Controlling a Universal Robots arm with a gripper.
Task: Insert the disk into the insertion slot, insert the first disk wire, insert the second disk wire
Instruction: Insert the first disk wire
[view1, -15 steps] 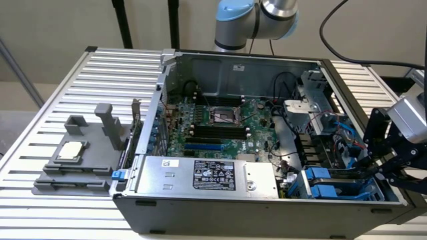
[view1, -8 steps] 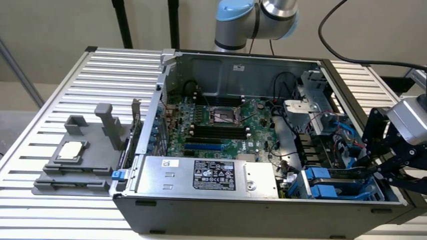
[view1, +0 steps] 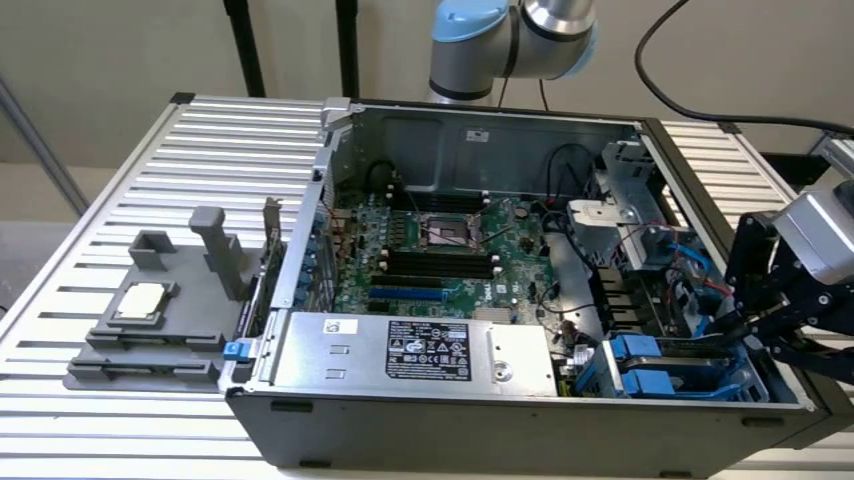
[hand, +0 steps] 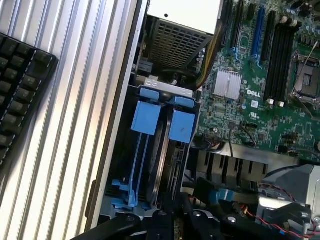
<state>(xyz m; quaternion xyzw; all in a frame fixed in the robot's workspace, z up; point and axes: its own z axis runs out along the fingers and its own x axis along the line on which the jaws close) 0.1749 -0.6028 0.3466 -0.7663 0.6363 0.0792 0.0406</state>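
Near corner of the case: the disk (hand: 161, 167) stands on edge in the insertion slot (hand: 117, 170). Risk: an off-centre nudge cocks its blue carrier, so the latches don't catch. The gripper (view1: 742, 336) sits just beside, fingers together, prob. holding nothing. The disk is at approx. 8 o'clock from it in the exterior view. Further back, loose wires (view1: 687, 285) could snag.

The hand (view1: 737, 335) runs off the exterior view's right edge; just ahead of it the disk (hand: 161, 165) sits edge-on, label hidden.
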